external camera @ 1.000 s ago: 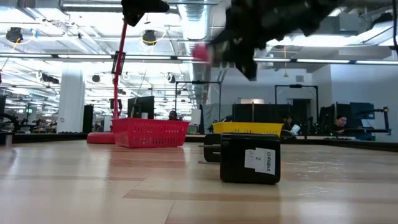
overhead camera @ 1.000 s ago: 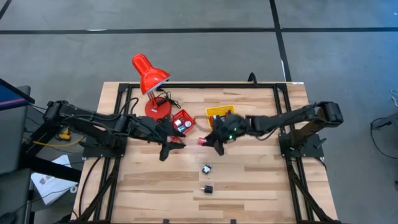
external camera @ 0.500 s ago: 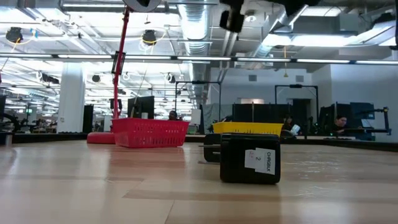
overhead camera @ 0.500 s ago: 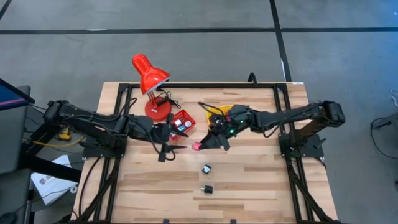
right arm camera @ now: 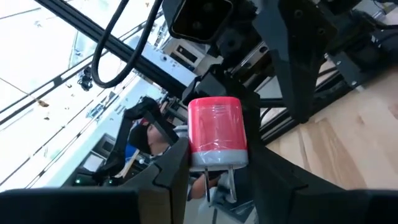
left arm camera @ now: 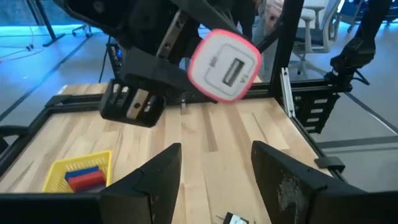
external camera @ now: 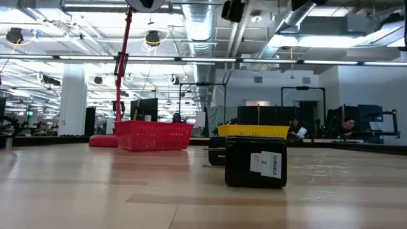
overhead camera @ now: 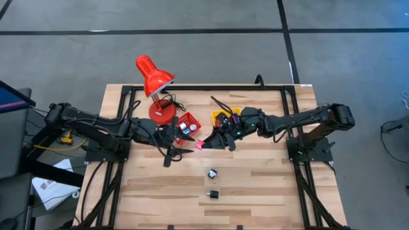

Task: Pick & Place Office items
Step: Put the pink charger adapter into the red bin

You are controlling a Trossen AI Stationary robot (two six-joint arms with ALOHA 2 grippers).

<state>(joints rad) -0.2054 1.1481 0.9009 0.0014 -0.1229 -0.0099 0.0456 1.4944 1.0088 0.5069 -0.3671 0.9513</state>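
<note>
Nearer left hand now — glossy rounded charger

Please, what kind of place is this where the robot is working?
Probably a large open-plan office or lab. The low view shows rows of ceiling lights, exposed ducts and desks with monitors behind the wooden table. People sit at a far desk.

An overhead camera is looking straight down on the whole table. A second, at tabletop height, is gazing level past a black charger into the room. Each wrist camera is peering close along its own fingers, both catching the pink charger.
</note>
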